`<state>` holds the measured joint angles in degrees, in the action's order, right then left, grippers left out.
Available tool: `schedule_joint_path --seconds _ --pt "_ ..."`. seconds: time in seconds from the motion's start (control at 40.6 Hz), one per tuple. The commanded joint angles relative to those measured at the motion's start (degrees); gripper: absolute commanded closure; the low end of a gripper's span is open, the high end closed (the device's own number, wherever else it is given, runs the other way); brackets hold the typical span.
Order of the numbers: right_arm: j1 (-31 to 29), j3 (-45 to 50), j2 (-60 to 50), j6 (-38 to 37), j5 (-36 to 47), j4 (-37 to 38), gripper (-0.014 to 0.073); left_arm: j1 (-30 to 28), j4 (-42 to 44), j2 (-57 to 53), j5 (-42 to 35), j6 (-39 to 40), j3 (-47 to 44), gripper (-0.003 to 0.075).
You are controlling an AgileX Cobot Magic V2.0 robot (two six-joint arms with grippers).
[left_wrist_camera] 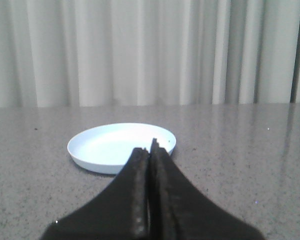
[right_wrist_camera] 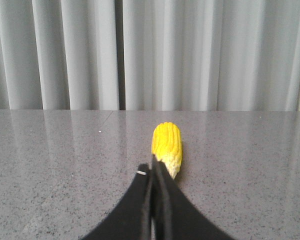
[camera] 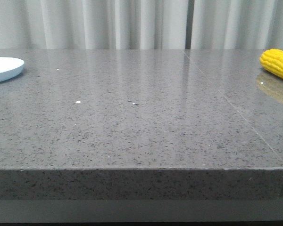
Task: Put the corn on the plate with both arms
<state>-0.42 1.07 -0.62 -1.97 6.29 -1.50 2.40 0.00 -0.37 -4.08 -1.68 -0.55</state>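
The yellow corn (camera: 278, 63) lies on the grey table at the far right edge of the front view. In the right wrist view the corn (right_wrist_camera: 167, 145) lies lengthwise just beyond my right gripper (right_wrist_camera: 151, 167), its pale tip toward the fingers. The right gripper is shut and empty. The pale plate (camera: 4, 68) sits at the far left edge of the front view. In the left wrist view the plate (left_wrist_camera: 110, 145) lies just beyond my left gripper (left_wrist_camera: 149, 149), which is shut and empty. Neither gripper shows in the front view.
The speckled grey table (camera: 132, 117) has a seam line running diagonally on its right part and a front edge near the camera. Grey curtains (camera: 132, 23) hang behind the table.
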Motion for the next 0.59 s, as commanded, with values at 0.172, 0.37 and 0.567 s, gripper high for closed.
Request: schedule_joint_path --seconds 0.172,0.37,0.567 --pt "-0.3 -15.5 -0.5 0.6 -10.3 -0.5 0.0661 -0.1 -0.5 -0.6 1.5 0.0 11.9 0.0741" --pt "-0.3 -28.9 5.4 0.6 -24.1 -0.5 0.0661 -0.1 -0.5 3.0 12.7 0.0 24.5 0.0741" --pt "-0.3 -38.7 13.7 0.6 -34.9 -0.5 0.0661 -0.1 -0.5 11.7 23.5 0.0 34.6 0.0741"
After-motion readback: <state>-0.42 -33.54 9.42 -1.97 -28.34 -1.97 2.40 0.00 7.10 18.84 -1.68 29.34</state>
